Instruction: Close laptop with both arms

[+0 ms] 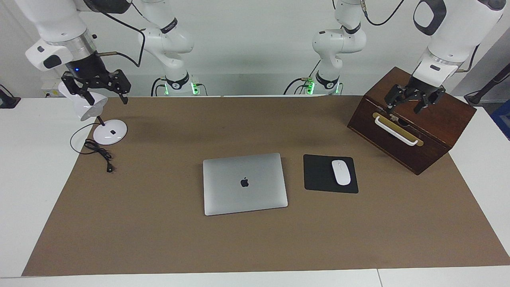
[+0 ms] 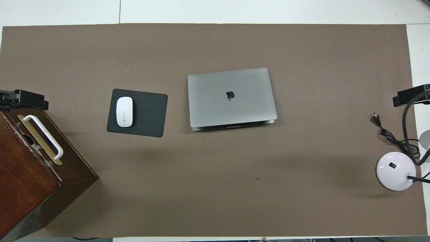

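Note:
The silver-grey laptop (image 1: pixel 244 183) lies flat in the middle of the brown mat, lid down with the dark apple logo facing up. In the overhead view the laptop (image 2: pixel 231 97) shows a thin dark seam along its edge nearer the robots. My left gripper (image 1: pixel 404 107) hangs open over the wooden box at the left arm's end, and its tip shows in the overhead view (image 2: pixel 23 99). My right gripper (image 1: pixel 101 93) hangs open over the white lamp at the right arm's end, its tip also in the overhead view (image 2: pixel 411 95). Both are well apart from the laptop.
A black mouse pad (image 1: pixel 318 175) with a white mouse (image 1: pixel 341 172) lies beside the laptop toward the left arm's end. A dark wooden box (image 1: pixel 414 119) with a white handle stands past it. A white desk lamp (image 1: pixel 109 131) and its black cable (image 1: pixel 99 153) stand at the right arm's end.

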Controlling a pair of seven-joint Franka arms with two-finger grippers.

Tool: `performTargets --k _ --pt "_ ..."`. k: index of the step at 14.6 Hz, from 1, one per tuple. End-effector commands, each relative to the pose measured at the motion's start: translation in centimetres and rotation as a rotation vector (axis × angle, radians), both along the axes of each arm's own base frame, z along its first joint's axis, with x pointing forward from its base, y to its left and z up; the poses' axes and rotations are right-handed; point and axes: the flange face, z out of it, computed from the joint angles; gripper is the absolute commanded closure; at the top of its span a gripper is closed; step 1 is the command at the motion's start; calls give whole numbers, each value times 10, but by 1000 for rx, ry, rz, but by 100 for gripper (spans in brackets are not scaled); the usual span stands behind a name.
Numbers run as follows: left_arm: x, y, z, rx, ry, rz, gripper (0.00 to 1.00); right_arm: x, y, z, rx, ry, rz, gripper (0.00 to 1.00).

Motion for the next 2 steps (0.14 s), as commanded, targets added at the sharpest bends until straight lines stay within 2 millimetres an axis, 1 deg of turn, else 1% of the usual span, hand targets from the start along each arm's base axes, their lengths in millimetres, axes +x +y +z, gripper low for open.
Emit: performTargets --k 1,2 --pt "-4 3 2 15 15 12 0 -9 1 0 0 2 -4 0" --pt "-4 3 2 15 15 14 0 -9 1 0 0 3 -4 0"
